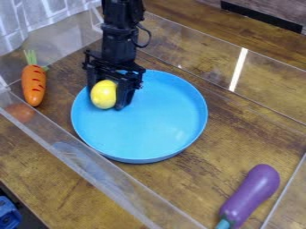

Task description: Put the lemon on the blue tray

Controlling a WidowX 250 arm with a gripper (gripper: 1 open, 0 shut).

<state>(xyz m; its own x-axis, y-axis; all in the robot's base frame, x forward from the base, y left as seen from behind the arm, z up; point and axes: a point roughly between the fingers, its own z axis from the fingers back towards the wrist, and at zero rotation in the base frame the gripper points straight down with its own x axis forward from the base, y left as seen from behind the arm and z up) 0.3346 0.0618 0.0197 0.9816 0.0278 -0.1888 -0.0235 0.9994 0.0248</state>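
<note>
Tabletop: upright arm's fingers (107,92) grip lemon (106,94).

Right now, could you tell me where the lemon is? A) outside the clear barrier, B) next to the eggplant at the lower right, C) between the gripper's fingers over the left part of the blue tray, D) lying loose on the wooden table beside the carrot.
C: the lemon sits between the fingers of the gripper over the left part of the blue tray, well away from the carrot and the eggplant.
</note>
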